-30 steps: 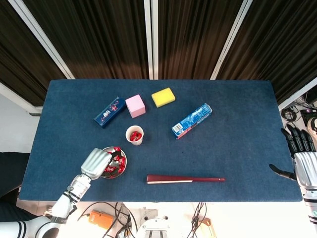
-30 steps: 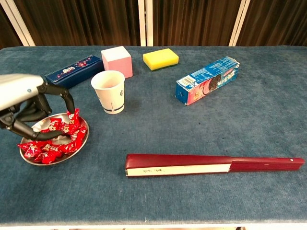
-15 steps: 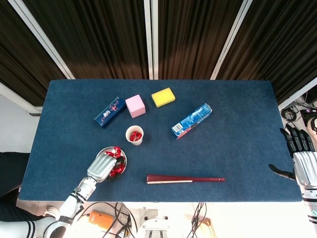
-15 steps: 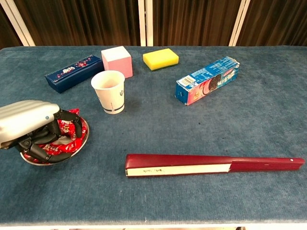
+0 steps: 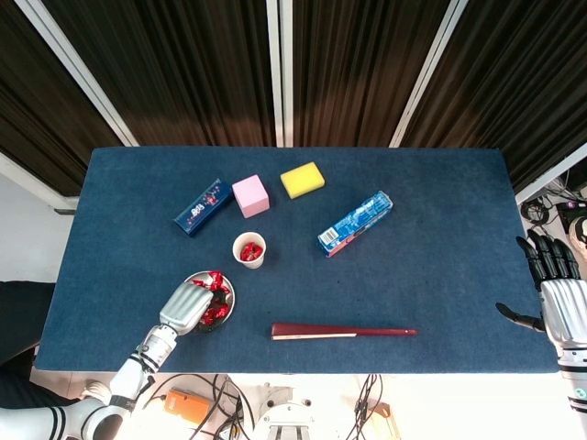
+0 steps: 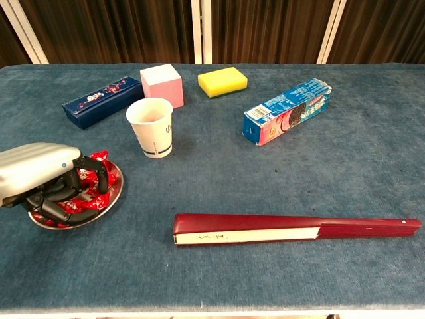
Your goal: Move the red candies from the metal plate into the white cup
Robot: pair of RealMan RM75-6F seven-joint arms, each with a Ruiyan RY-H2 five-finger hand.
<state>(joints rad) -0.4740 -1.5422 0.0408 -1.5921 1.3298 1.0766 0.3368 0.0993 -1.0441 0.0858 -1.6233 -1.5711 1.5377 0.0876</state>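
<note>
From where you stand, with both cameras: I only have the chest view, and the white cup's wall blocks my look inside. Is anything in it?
Observer: Yes. The head view looks straight down into the white cup, and a few red candies lie inside.
Operator: And the right hand? I cannot find it at all.
Observer: The right hand is just past the right edge of the table, fingers apart, holding nothing.
</note>
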